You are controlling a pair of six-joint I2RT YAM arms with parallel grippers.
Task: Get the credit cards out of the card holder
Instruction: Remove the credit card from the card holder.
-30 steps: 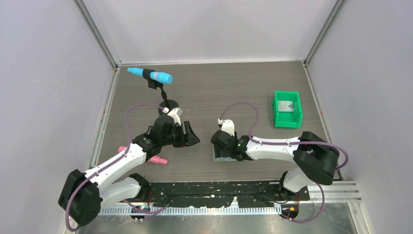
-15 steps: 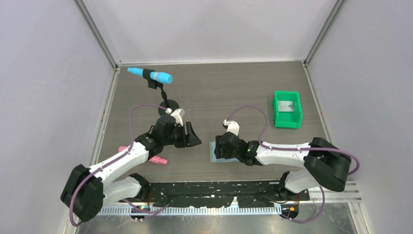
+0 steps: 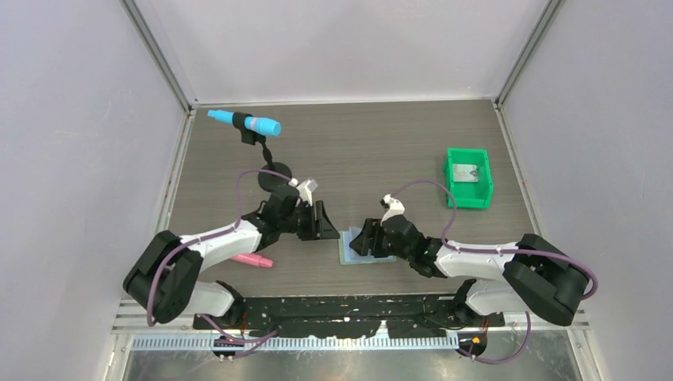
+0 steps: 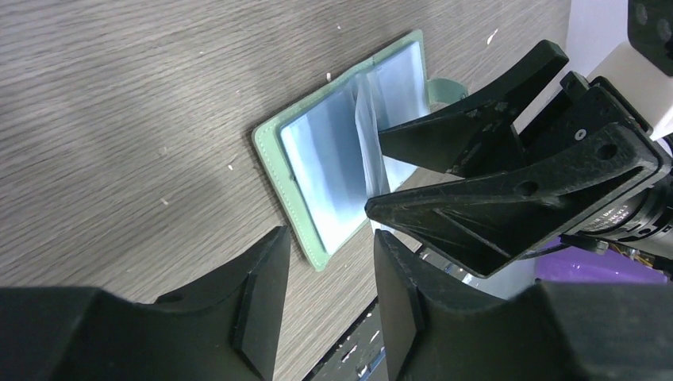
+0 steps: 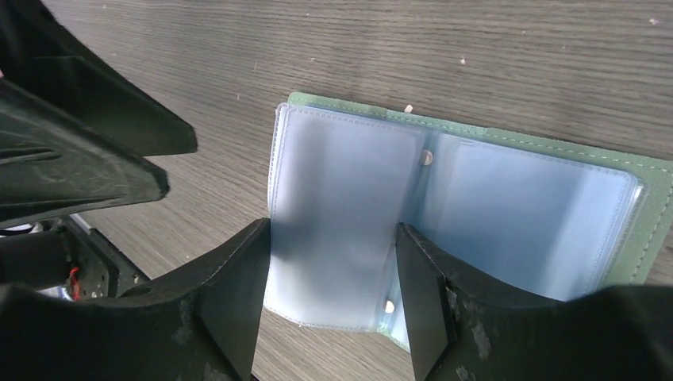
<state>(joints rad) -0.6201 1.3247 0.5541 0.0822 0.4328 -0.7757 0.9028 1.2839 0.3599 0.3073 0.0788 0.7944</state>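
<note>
Near the front edge of the table (image 3: 357,143), at its middle, the card holder (image 3: 353,248) lies open with its pocket panels up. The right gripper (image 5: 329,238) hangs over it with jaws wide, gripping the left panel by its edges, likely to pinch out a card. The left gripper (image 4: 327,254), empty and less widely spread, hovers just left, probably to pin the cover. I cannot tell whether the pockets hold cards.

Right end effector (image 3: 361,242) blocks card holder (image 3: 347,251) — near edge open.

My table (image 3: 381,135), dark wood-grain, is enclosed by pale lilac walls (image 3: 341,48) left, right and beyond it.
</note>
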